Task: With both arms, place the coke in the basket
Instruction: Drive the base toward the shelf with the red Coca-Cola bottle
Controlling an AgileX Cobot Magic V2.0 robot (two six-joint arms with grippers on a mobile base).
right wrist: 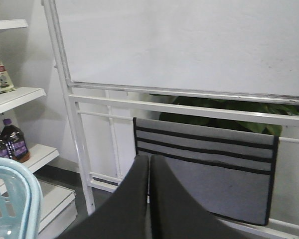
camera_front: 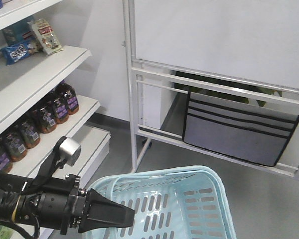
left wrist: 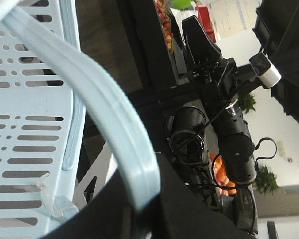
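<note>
1. Closest in, my left gripper (left wrist: 142, 206) is clamped on the basket (left wrist: 20, 102) by its swing handle (left wrist: 107, 107). Black fingers sit on either side of the pale blue bar at the bottom of the left wrist view.
2. That handle's long axis curves from the upper left corner down to my grip at bottom centre. The slotted basket wall lies along its left side.
3. My right gripper (right wrist: 149, 169) has its two fingers pressed together into a point. It is aimed toward a grey fabric organiser (right wrist: 204, 169) with black stripes, which hangs on a white frame (right wrist: 189, 109).
4. Low in the left corner of the right wrist view, a curved piece of basket rim shows. It lies beside white shelves (right wrist: 15, 94) carrying dark bottles (right wrist: 14, 142).
5. Seen from the left wrist, my right arm (left wrist: 236, 149) stands apart from the basket, with a silver camera block (left wrist: 265, 69) on its bracket.
6. In the front view the basket sits at the bottom edge, mouth up, its far rim running left to right. The edge cuts off the rest, so I cannot tell its long axis there.
7. A black arm (camera_front: 45, 206) reaches in from the left of that view, its tapered tip over the basket's left rim. It is my left arm.
</note>
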